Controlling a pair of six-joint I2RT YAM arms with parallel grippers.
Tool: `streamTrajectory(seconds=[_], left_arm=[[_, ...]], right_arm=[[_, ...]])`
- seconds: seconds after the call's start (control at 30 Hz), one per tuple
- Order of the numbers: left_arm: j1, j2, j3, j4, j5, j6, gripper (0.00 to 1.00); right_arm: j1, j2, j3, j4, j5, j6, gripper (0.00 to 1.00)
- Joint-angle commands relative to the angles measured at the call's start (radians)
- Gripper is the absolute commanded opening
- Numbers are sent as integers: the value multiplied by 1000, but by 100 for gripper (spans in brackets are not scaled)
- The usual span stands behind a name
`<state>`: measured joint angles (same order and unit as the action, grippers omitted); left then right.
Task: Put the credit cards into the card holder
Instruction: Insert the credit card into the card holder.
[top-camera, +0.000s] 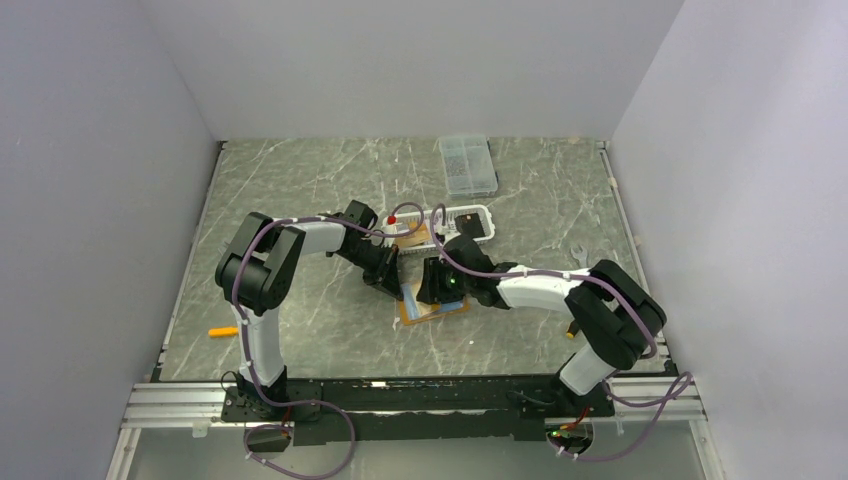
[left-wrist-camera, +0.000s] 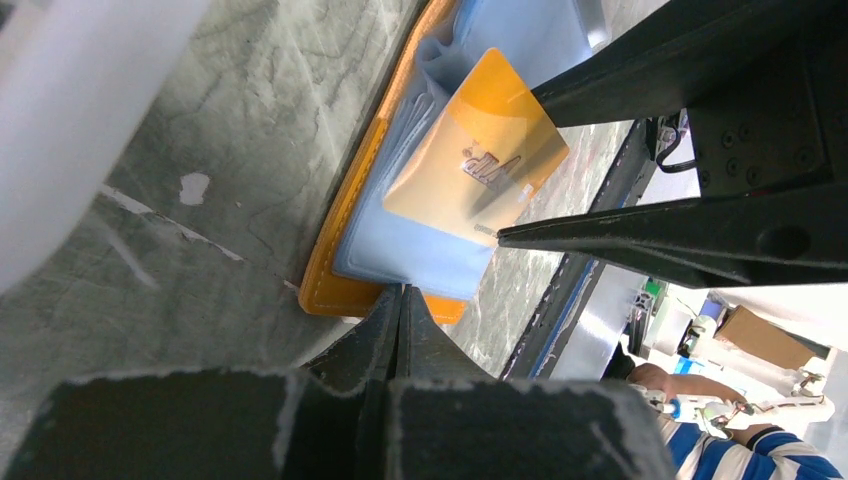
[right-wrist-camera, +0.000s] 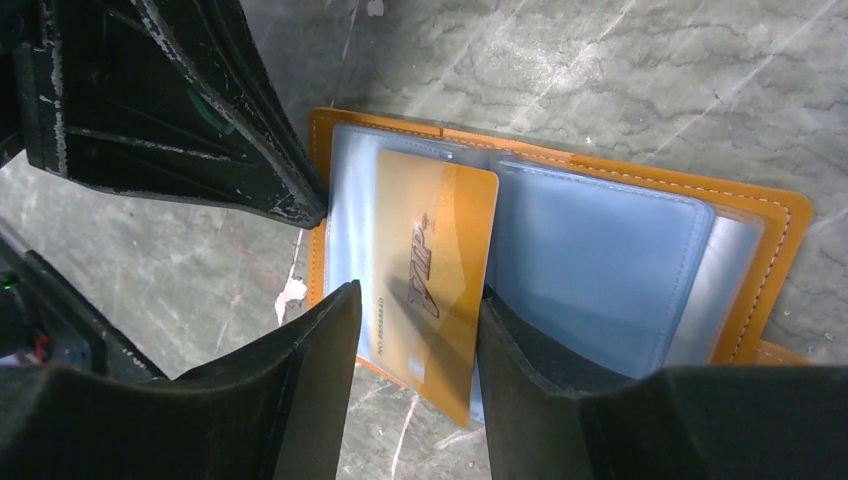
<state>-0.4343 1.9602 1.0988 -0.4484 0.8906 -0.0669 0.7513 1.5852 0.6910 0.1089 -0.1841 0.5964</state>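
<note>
The right claw (right-wrist-camera: 418, 298) hangs low over the open card holder (right-wrist-camera: 770, 215), and its jaws stand apart at a middle width. Between the two fingers lies a gold card (right-wrist-camera: 435, 260) with the letters "VIP" on it. The left finger has a thin gap to the card's edge. The right finger comes over the other edge, and I cannot tell if it touches. The claw does not squeeze the card.

The end of the card farther from this claw lies on top of the clear sleeves of the holder. The end nearer to the claw sticks out past the orange rim. The card holder lies flat and open on the desk (right-wrist-camera: 600, 70), directly under the right claw, with its pale blue inside upward.

The left claw (left-wrist-camera: 400, 300) is fully closed, with its two fingers pressed together and nothing between them. Its tip stands at the orange rim of the card holder, touching it or just beside it, on the side opposite to the right claw. The gold card is just beyond this tip.

Beyond both claws, farther on the desk, is a white slotted basket (top-camera: 462, 222), and behind it a clear compartment box (top-camera: 468, 165), well apart from the claws.
</note>
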Motion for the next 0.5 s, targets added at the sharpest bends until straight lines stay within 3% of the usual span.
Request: streamTrajectory(seconds=[0.0,0.27,0.47], left_arm=[[-11,-37,-4,24,12,14,0],[-12,-42,-2,14,2,22,0],[-12,-43,3,10,-3,27,0]], right_arm=[[32,26,27,-186,123,-46,49],[33,-91,-8,-192,180,-61,53],[73,-50,11,-153,166,-58,54]])
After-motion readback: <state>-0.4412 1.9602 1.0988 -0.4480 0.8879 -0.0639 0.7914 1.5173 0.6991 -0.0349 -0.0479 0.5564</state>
